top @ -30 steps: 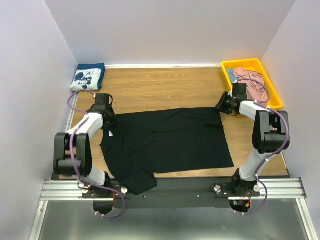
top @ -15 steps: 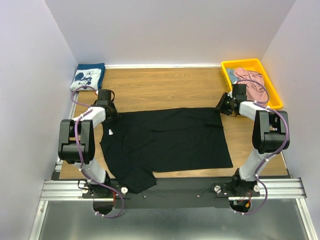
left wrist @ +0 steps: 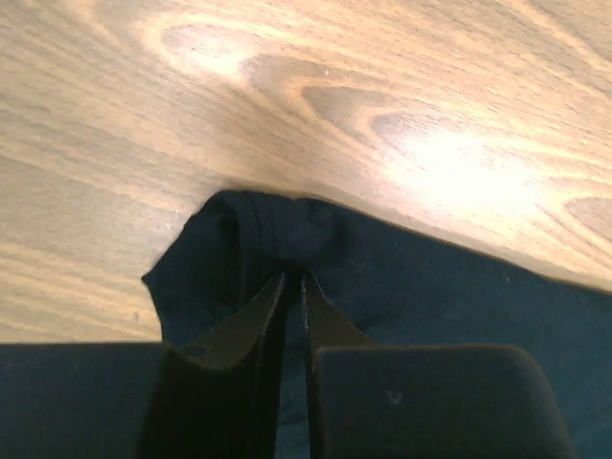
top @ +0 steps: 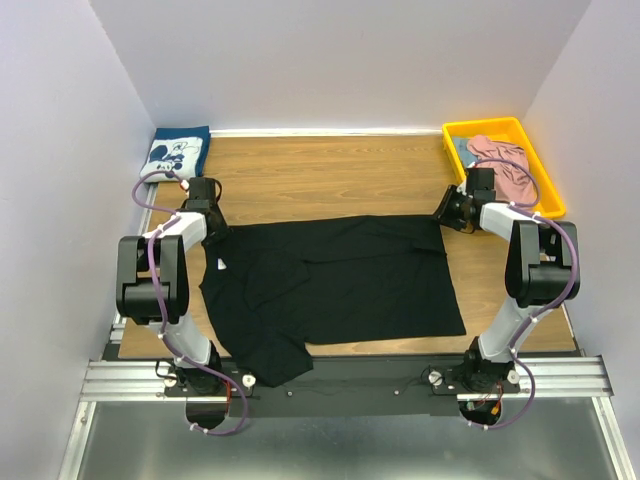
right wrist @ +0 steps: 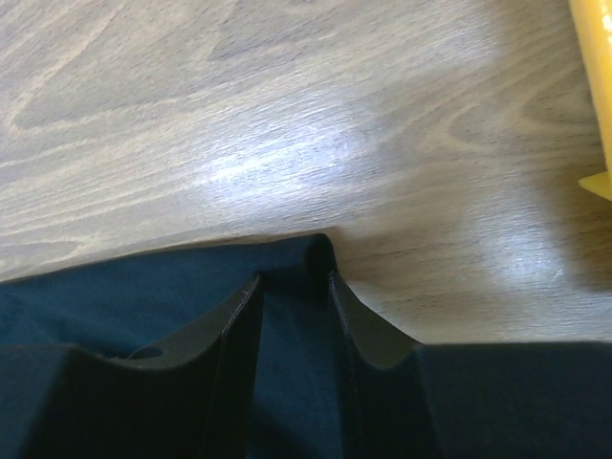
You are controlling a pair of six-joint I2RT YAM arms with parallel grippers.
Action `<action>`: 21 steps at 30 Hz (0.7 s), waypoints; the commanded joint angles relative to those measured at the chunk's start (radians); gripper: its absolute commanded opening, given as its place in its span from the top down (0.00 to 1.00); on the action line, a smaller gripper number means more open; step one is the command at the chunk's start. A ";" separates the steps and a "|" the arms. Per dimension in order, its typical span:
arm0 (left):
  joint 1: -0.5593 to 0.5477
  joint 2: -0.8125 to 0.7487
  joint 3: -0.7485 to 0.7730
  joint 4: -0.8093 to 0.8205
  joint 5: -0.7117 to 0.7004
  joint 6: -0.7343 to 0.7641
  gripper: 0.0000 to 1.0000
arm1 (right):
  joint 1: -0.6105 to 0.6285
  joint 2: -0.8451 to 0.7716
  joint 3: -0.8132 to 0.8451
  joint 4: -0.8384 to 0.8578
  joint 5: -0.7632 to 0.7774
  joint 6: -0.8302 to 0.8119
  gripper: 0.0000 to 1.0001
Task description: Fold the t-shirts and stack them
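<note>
The black shirt [top: 340,290] is spread flat in the middle of the table [top: 330,175], one sleeve lying at the lower left. A white tag [top: 221,265] is seen on it, but nothing on it can be read. At the shirt's upper left corner the left gripper [left wrist: 292,279] is closed almost fully on a pinch of cloth. Since a second ago this gripper has been moved up and left, probably to stretch the edge before folding. At the upper right corner the right gripper [right wrist: 295,277] is held wider, with the cloth lying loose between its fingers. Farther back, the folded navy shirt [top: 175,155] lies at the upper left, and the pink shirt [top: 505,165] is in the yellow tray [top: 480,128].
</note>
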 commanded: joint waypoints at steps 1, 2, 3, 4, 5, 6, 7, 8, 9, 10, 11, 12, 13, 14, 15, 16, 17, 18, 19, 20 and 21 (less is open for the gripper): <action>0.005 0.039 0.020 0.036 -0.039 -0.004 0.82 | -0.011 0.025 0.017 0.006 0.025 -0.035 0.60; 0.007 0.045 0.020 0.037 -0.039 -0.004 0.82 | -0.011 0.027 0.019 0.006 0.008 -0.038 0.60; 0.007 0.051 0.020 0.040 -0.038 0.001 0.83 | -0.011 0.034 0.023 0.006 -0.003 -0.040 0.60; 0.008 0.054 0.020 0.040 -0.038 0.001 0.83 | -0.011 0.036 0.026 0.006 -0.013 -0.043 0.60; 0.008 0.057 0.018 0.043 -0.038 0.001 0.83 | -0.011 0.040 0.028 0.006 -0.029 -0.049 0.62; 0.008 0.060 0.018 0.043 -0.038 0.001 0.83 | -0.011 0.043 0.031 0.006 -0.052 -0.050 0.63; 0.008 0.065 0.017 0.046 -0.038 0.004 0.83 | -0.011 0.050 0.036 0.005 -0.061 -0.052 0.63; 0.008 0.068 0.015 0.046 -0.041 0.004 0.83 | -0.011 0.053 0.037 0.006 -0.070 -0.057 0.63; 0.008 0.069 0.012 0.048 -0.039 0.005 0.83 | -0.011 0.054 0.039 0.006 -0.072 -0.057 0.63; 0.010 0.075 0.009 0.048 -0.038 0.007 0.83 | -0.011 0.062 0.042 0.006 -0.072 -0.060 0.63; 0.010 0.077 0.009 0.049 -0.038 0.008 0.83 | -0.011 0.062 0.043 0.006 -0.066 -0.060 0.64; 0.010 0.079 0.008 0.049 -0.039 0.010 0.83 | -0.012 0.063 0.048 0.005 -0.061 -0.063 0.68; 0.010 0.080 0.005 0.049 -0.041 0.010 0.83 | -0.012 0.065 0.052 0.005 -0.056 -0.064 0.71; 0.010 0.080 0.005 0.051 -0.042 0.013 0.84 | -0.012 0.066 0.057 0.005 -0.043 -0.066 0.76; 0.010 0.082 0.006 0.048 -0.047 0.013 0.84 | -0.012 0.067 0.063 0.005 -0.035 -0.067 0.84; 0.011 0.082 0.003 0.046 -0.051 0.016 0.86 | -0.012 0.068 0.077 0.005 -0.026 -0.073 0.87; 0.011 0.082 0.003 0.045 -0.056 0.017 0.87 | -0.012 0.071 0.086 0.005 -0.009 -0.076 0.89; 0.013 0.082 0.003 0.042 -0.065 0.020 0.87 | -0.014 0.073 0.095 0.003 -0.003 -0.083 0.91; 0.011 0.083 0.003 0.040 -0.071 0.022 0.87 | -0.014 0.077 0.106 0.003 0.002 -0.087 0.91; 0.013 0.085 0.003 0.040 -0.074 0.024 0.87 | -0.015 0.083 0.120 0.000 0.005 -0.096 0.94; 0.013 0.086 0.003 0.037 -0.082 0.027 0.87 | -0.015 0.094 0.147 -0.006 0.008 -0.101 0.95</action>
